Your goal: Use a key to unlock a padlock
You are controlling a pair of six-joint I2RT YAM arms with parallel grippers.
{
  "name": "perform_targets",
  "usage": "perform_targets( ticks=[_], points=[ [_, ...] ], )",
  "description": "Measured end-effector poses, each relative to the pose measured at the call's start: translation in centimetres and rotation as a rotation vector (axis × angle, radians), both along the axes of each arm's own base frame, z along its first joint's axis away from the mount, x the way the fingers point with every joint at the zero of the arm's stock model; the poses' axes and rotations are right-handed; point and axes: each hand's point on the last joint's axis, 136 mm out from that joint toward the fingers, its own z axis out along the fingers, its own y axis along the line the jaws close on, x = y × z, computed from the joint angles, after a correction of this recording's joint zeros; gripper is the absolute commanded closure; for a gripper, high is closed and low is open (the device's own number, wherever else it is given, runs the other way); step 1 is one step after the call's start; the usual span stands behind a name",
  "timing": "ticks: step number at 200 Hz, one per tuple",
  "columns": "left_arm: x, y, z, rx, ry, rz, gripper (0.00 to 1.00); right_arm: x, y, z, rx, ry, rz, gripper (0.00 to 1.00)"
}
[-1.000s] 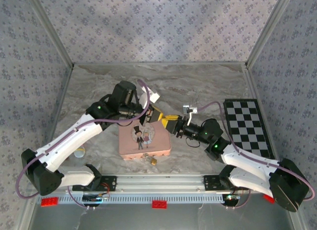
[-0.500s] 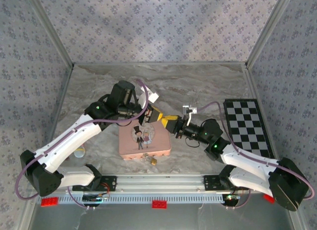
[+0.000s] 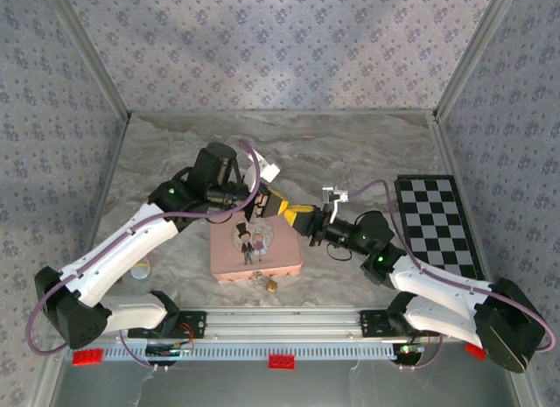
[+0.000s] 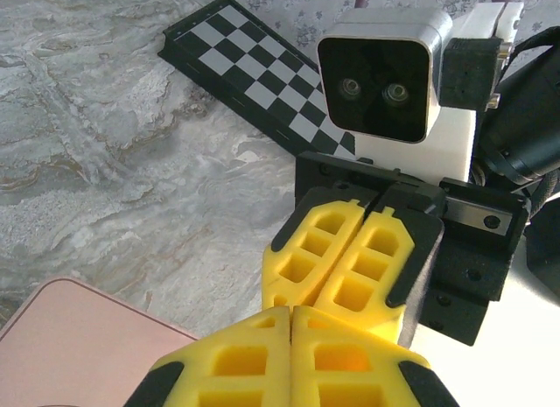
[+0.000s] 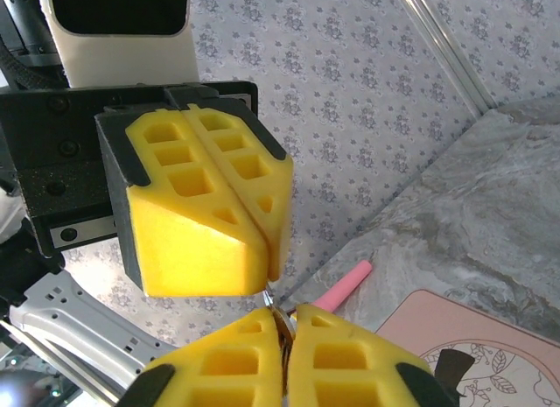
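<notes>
- Left gripper (image 3: 272,203): closed, meeting the right one tip to tip above the far right corner of the pink tin (image 3: 262,265).
- Padlock (image 3: 271,285): at the tin's near edge. Small, hard brass and likely to skid, so you should pin its body.
- Key (image 5: 275,309): thin metal sliver pinched in the closed right gripper (image 5: 282,318), with its end at the left fingertips. Light, stiff and slippery. Grip its head and leave the blade free.
</notes>
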Motion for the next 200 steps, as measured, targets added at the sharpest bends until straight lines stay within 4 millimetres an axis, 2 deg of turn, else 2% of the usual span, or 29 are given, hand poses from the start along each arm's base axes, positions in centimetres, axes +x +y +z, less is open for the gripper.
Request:
perform_targets(
  ticks=[32,48,57,80,111,136,162,180,200],
  points=[
    [0.0,0.0,-0.1,0.002,-0.002,0.003,0.99,0.0,0.0,0.0,-0.002,-0.005,-0.001,1.0],
    [0.2,0.1,-0.1,0.004,-0.005,0.01,0.88,0.1,0.0,-0.1,-0.004,-0.002,-0.005,1.0],
    [0.3,0.1,-0.2,0.007,-0.01,0.016,0.77,0.2,-0.1,-0.2,-0.008,0.002,-0.01,1.0],
    [0.9,0.7,-1.1,0.036,-0.018,0.07,0.59,0.5,-0.1,-0.6,-0.042,0.025,-0.032,1.0],
    [1.8,2.4,-2.1,0.082,-0.059,0.171,0.51,1.5,-0.2,-1.9,-0.109,0.08,-0.079,1.0],
    [3.3,4.9,-2.6,0.156,-0.094,0.322,0.5,2.1,-0.5,-4.4,-0.204,0.149,-0.121,1.0],
    [4.4,9.2,-5.0,0.382,-0.061,0.506,0.48,2.7,-1.1,-6.8,-0.329,0.225,-0.167,1.0],
    [3.7,11.6,-6.6,0.496,-0.019,0.575,0.47,2.8,-1.7,-7.8,-0.406,0.247,-0.191,1.0],
    [1.6,13.8,-8.5,0.601,0.046,0.612,0.46,2.7,-2.5,-8.6,-0.482,0.267,-0.212,1.0]
  ],
)
